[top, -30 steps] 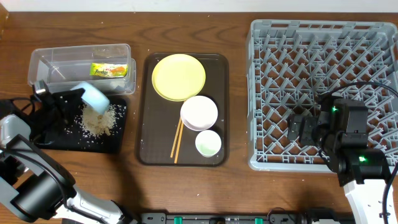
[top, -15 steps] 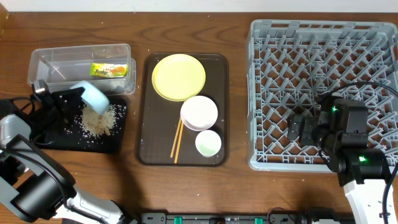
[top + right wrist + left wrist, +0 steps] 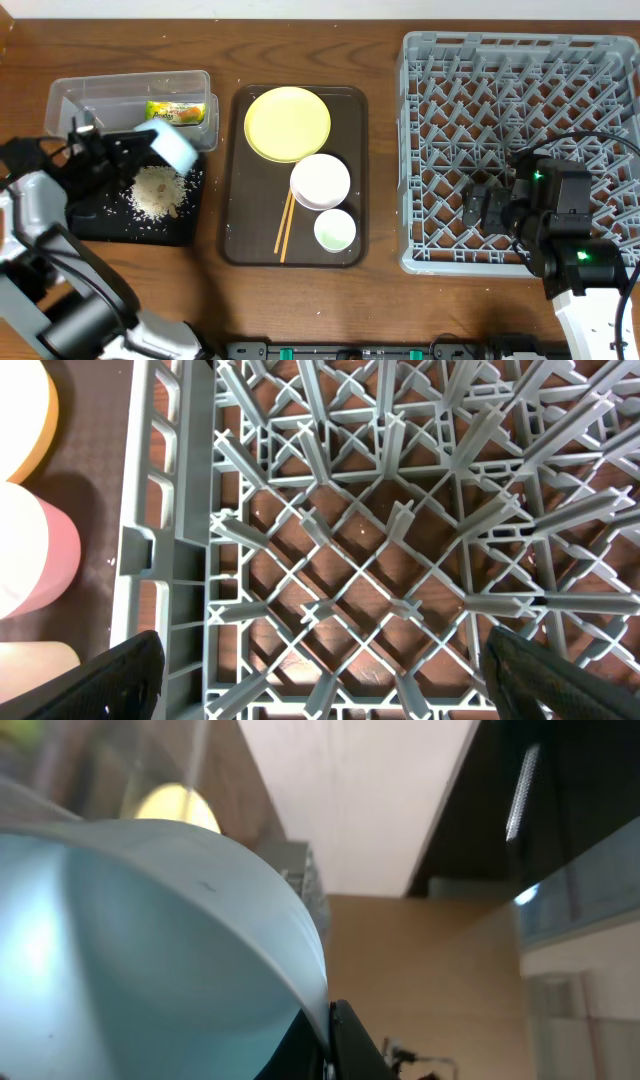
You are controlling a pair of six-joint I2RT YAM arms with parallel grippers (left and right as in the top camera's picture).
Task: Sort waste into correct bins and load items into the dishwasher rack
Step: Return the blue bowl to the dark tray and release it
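Since the last look the left claw (image 3: pixel 128 150) has swung up and right with the light blue bowl (image 3: pixel 170 144). The bowl now hangs tilted over the far edge of the black tray (image 3: pixel 105 228), right by the front wall of the clear box (image 3: pixel 68 98). The rice scraps (image 3: pixel 158 192) are out in the open on that tray now. That claw is clamped on the bowl's rim. The snack wrapper (image 3: pixel 176 112) lies inside the clear box at its right end. The right claw (image 3: pixel 345 678) hasn't budged and sits over the dishwasher rack (image 3: pixel 520 58), fingers spread wide with nothing between them. The yellow plate (image 3: pixel 288 123), white bowl (image 3: pixel 320 181), small white cup (image 3: pixel 335 231) and chopsticks (image 3: pixel 284 228) are all on the brown tray (image 3: pixel 240 205) on the surface (image 3: pixel 400 300).
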